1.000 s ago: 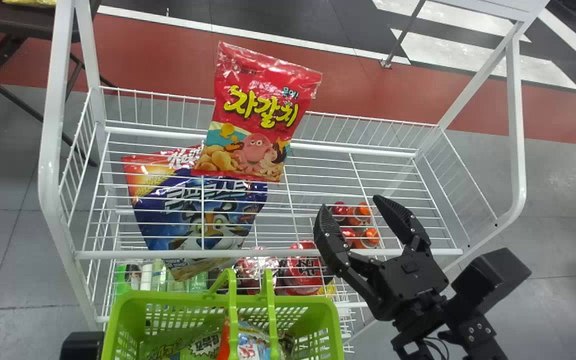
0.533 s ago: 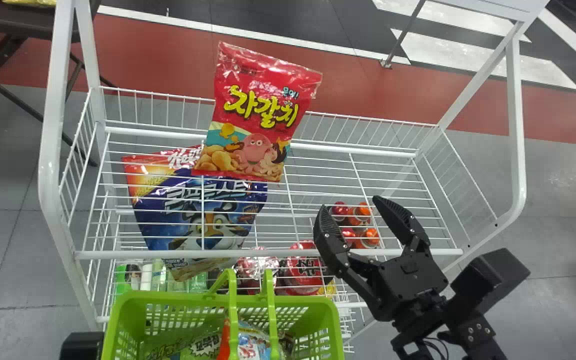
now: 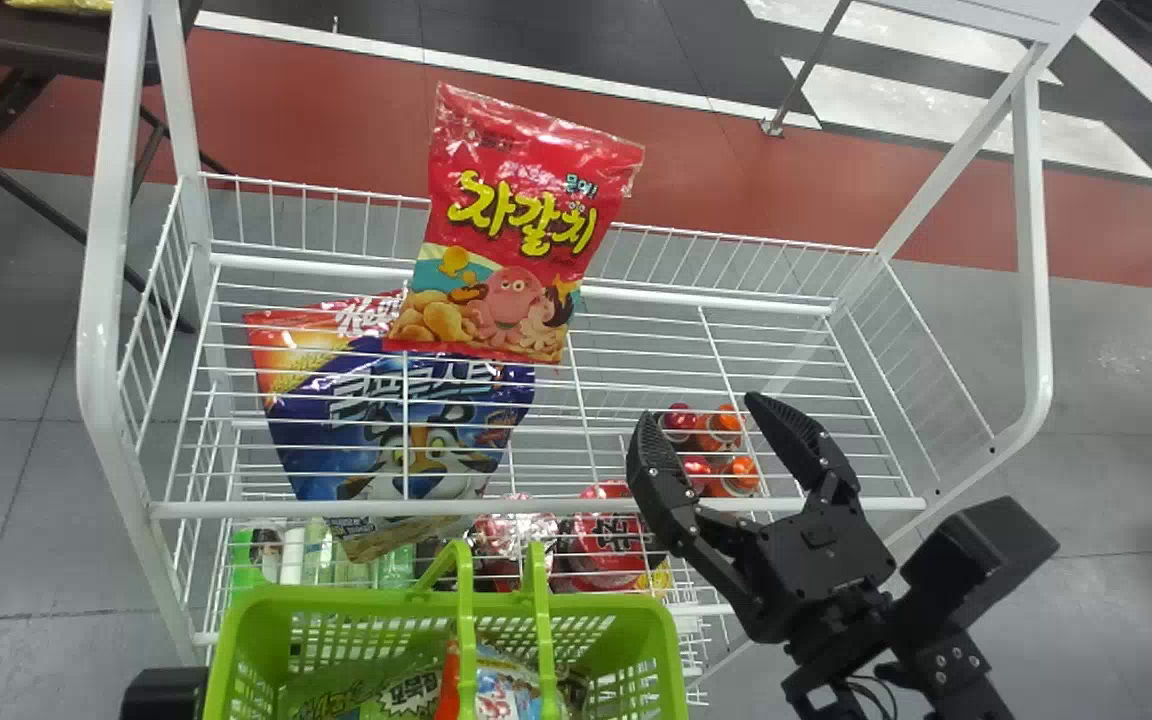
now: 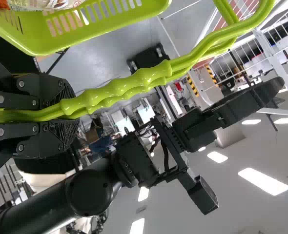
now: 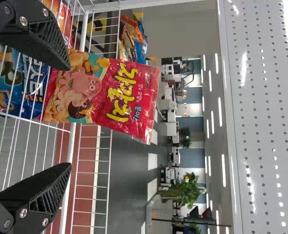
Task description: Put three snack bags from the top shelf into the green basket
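Gray/red floor [image 3: 1116, 400] behind; on the wire top shelf [image 3: 286, 510], red snack bag [image 3: 516, 230] stands at back, L & fwd of R gripper [image 3: 701, 405] (nearer arm; wide open, nothing held), long axis approx. upright. L gripper [image 4: 71, 113] clamped on green basket [image 3: 336, 598] hdl. [image 4: 124, 87].

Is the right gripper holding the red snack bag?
No, in the head view the right gripper stands open, to the right of the red snack bag.
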`<control>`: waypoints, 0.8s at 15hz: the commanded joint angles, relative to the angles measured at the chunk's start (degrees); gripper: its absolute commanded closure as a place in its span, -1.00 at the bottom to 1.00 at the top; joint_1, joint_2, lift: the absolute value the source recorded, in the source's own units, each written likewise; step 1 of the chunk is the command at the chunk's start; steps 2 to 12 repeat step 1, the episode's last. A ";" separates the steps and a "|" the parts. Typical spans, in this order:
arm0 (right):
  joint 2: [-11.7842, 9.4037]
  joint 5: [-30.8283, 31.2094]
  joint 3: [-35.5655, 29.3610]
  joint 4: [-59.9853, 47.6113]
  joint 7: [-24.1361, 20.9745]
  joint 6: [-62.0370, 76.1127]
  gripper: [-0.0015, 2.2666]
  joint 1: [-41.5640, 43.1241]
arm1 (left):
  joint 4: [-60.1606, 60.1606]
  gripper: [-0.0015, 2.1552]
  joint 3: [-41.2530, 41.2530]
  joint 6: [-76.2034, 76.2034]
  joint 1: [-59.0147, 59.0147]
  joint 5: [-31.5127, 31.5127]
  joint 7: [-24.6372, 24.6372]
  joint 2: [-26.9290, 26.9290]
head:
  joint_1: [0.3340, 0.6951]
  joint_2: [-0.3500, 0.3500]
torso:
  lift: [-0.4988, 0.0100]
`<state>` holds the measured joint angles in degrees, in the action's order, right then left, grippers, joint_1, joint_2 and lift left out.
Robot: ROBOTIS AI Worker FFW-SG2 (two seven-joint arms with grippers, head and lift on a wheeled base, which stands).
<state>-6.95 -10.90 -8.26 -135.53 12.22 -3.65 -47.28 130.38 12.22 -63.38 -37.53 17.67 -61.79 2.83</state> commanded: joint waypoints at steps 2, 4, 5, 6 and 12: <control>0.00 0.00 0.00 0.00 0.00 0.00 -0.89 0.00 | -0.04 0.48 0.00 -0.04 0.00 0.00 0.00 -0.02 | 1.00 -1.00 | 0.78; 0.00 0.00 0.00 0.00 0.00 0.00 -0.89 0.00 | -0.04 0.48 0.00 -0.04 0.00 0.00 0.00 -0.02 | 1.00 -1.00 | 0.78; 0.00 0.00 0.00 0.00 0.00 0.00 -0.89 0.00 | -0.04 0.48 0.00 -0.04 0.00 0.00 0.00 -0.02 | 1.00 -1.00 | 0.78; 0.00 0.00 0.00 0.00 0.00 0.00 -0.89 0.00 | -0.04 0.48 0.00 -0.04 0.00 0.00 0.00 -0.02 | 1.00 -1.00 | 0.78; 0.00 0.00 0.00 0.00 0.00 0.00 -0.89 0.00 | -0.04 0.48 0.00 -0.04 0.00 0.00 0.00 -0.02 | 1.00 -1.00 | 0.78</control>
